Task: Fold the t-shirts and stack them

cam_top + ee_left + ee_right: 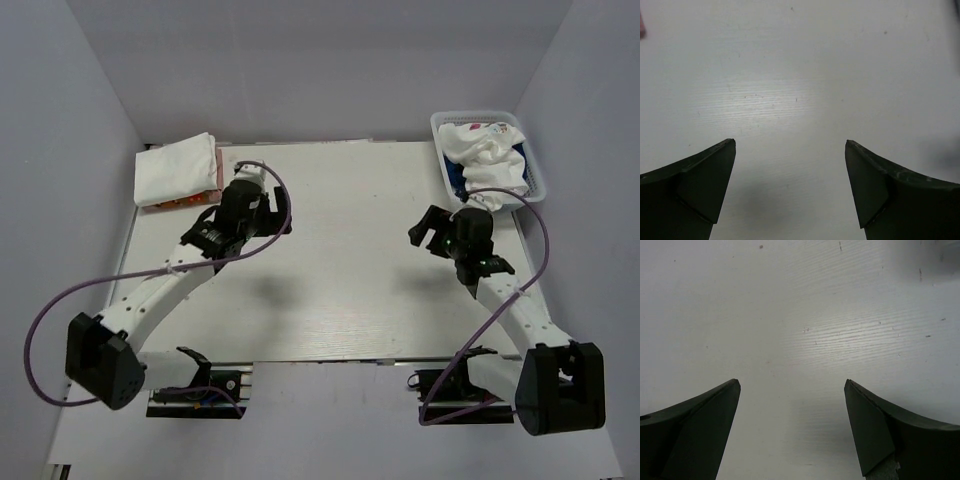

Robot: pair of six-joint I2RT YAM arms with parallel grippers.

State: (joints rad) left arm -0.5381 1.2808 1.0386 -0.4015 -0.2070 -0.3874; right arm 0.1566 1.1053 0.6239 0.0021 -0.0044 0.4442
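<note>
A folded plain white t-shirt (177, 166) lies at the table's far left, on top of a pink one whose printed edge (186, 202) shows beneath it. A crumpled white t-shirt with small coloured marks (483, 148) fills the basket at the far right, with a bit of navy blue t-shirt (455, 180) under it. My left gripper (243, 197) is just right of the folded stack, open and empty over bare table (790, 145). My right gripper (431, 233) is open and empty over bare table (792, 384), just in front of the basket.
The white plastic lattice basket (537, 168) stands at the far right corner. A sliver of pink (641, 25) shows at the left wrist view's edge. Purple cables loop off both arms. Grey walls close in the table on three sides.
</note>
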